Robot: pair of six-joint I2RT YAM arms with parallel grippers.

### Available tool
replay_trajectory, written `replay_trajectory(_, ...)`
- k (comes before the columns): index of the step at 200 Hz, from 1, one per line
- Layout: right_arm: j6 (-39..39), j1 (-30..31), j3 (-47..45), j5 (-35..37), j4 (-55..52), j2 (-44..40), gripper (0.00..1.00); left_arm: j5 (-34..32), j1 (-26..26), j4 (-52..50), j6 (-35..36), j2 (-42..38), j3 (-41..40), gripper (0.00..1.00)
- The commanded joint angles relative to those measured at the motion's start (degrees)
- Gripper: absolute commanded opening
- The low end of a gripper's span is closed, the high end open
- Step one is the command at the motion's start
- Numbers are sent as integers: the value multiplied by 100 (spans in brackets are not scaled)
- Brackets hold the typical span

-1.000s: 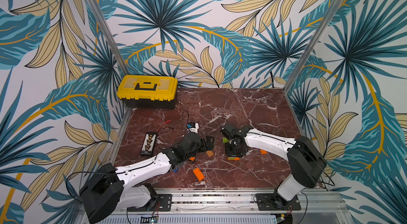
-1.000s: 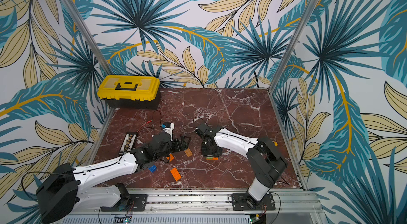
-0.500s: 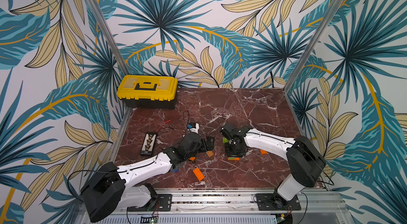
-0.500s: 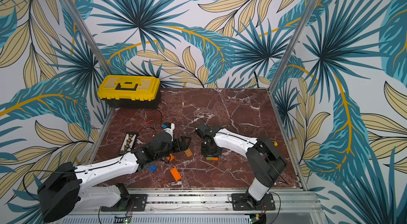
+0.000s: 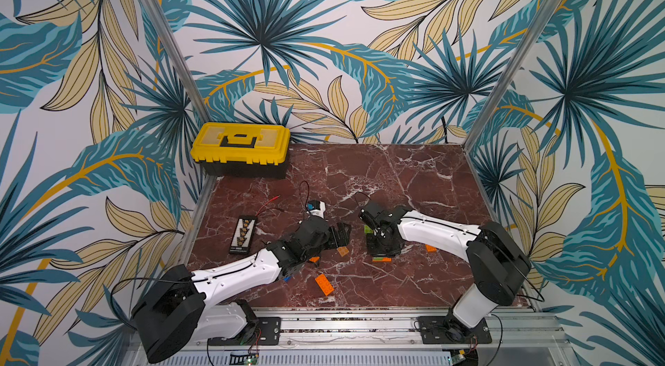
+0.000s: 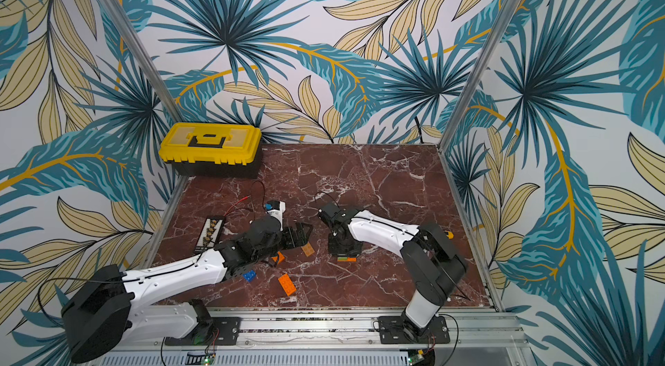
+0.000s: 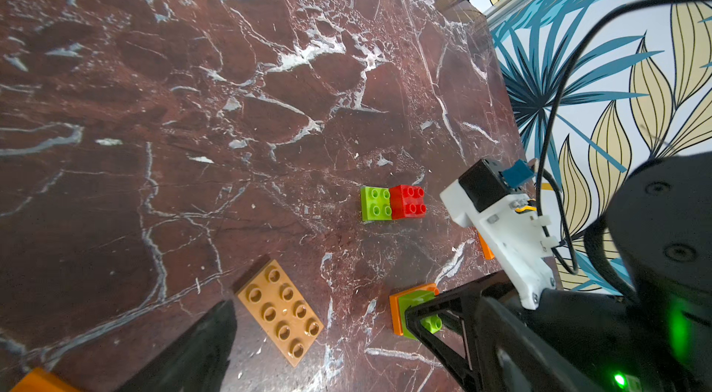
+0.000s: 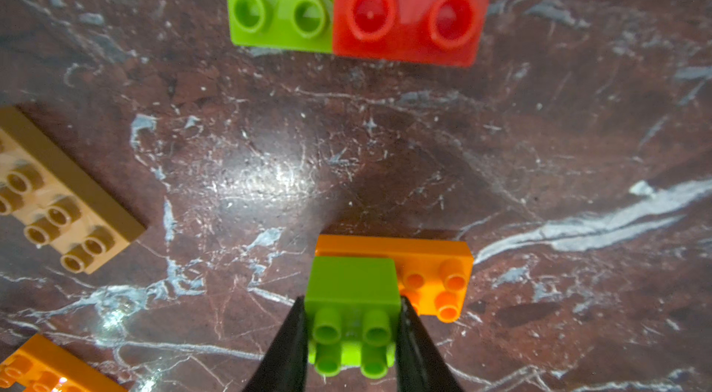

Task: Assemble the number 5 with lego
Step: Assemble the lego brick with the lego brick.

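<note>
- The right arm is reaching in from the front edge of the tabletop (image 5: pixel 414 184), its wrist bending down so that the right pincer (image 8: pixel 352 309) is pointing at the surface.
- That pincer is clamping a lime green square brick (image 8: pixel 352 282) by two opposite sides, studs up.
- The green brick is sitting on one end of an orange oblong brick (image 8: pixel 435 266), which is lying flat with its long axis in line with the two fingers.
- The left arm is stretching low across the tabletop; the left pincer (image 7: pixel 318 311) is standing wide apart, holding nothing.
- A tan oblong brick (image 7: pixel 281 311) is lying flat between its fingers, studs up, long axis slanting across the gap.
- A green and red pair (image 7: pixel 393 203) is sitting near the middle, side by side and touching.
- A loose orange brick (image 5: pixel 324 284) is lying near the front.
- The yellow toolbox (image 5: pixel 241 152) is sitting closed at the back left, hiding its contents.
</note>
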Motion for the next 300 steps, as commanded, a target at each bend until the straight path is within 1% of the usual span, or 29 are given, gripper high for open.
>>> replay_trajectory(1,68,64,-91,132,-39,246,34,15,15,148,-11,33,9,100)
replay_trajectory(28,-2,63,-107,401,-261,296,34,-7,20,105,-10,-11,4,100)
replay_trajectory(76,98,62,-195,407,-258,278,32,5,20,139,-17,-3,8,100)
replay_trajectory(108,194,73,-344,526,-291,542,31,-1,20,129,-18,-3,6,100)
replay_trajectory(130,226,85,-540,435,-146,698,30,8,20,156,-20,23,10,100)
replay_trajectory(164,269,90,-572,460,-120,447,30,21,19,190,-29,50,17,100)
replay_trajectory(172,269,91,-504,481,-178,343,32,36,20,201,-28,59,24,100)
replay_trajectory(184,258,85,-380,522,-260,190,39,59,14,201,-21,68,35,100)
replay_trajectory(204,247,85,-207,586,-363,-63,48,66,20,176,-3,57,61,100)
replay_trajectory(239,229,85,-64,546,-433,-291,52,44,15,139,1,-11,22,100)
replay_trajectory(262,242,85,-98,419,-407,-326,51,49,15,148,-5,-12,25,100)
replay_trajectory(280,245,85,-150,315,-348,-328,46,63,13,172,-11,6,24,100)
replay_trajectory(293,222,85,-186,243,-308,-304,45,85,16,183,-11,25,26,100)
replay_trajectory(300,226,91,-194,237,-310,-280,42,91,20,190,-15,32,26,100)
